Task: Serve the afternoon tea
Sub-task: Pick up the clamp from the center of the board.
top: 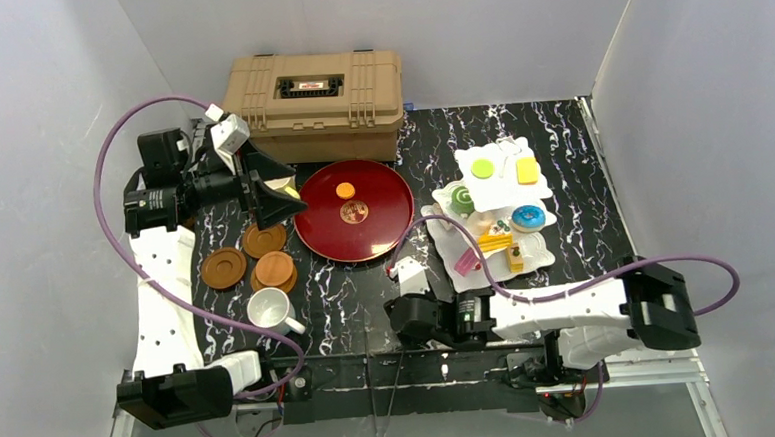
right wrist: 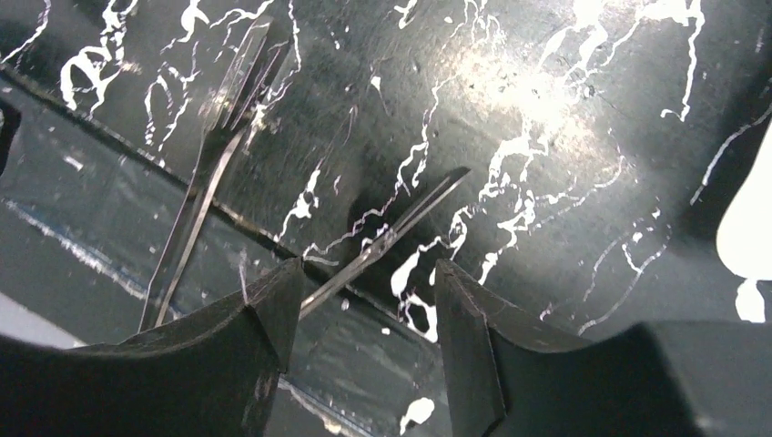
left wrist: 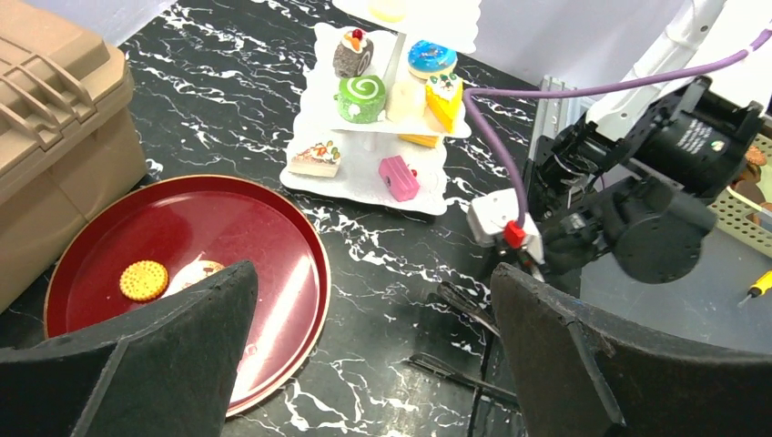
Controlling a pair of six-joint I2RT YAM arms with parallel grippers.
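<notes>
The white three-tier stand (top: 505, 177) (left wrist: 364, 177) stands at the right with several small toy cakes and doughnuts on its tiers. Brown saucers (top: 224, 268) lie at the left, with a white mug (top: 268, 310) just in front of them. My left gripper (top: 277, 194) (left wrist: 373, 273) hangs open and empty over the left rim of the dark-red tray. My right gripper (top: 393, 313) (right wrist: 366, 269) is low at the table's front edge, open. A thin metal utensil (right wrist: 391, 235) lies on the table, running under its left fingertip. A fork (right wrist: 218, 118) lies beside it.
The dark-red tray (top: 383, 214) (left wrist: 228, 218) sits mid-table with an orange biscuit (top: 345, 191) (left wrist: 144, 280) on it. A tan case (top: 312, 102) stands at the back. White walls enclose the table on three sides.
</notes>
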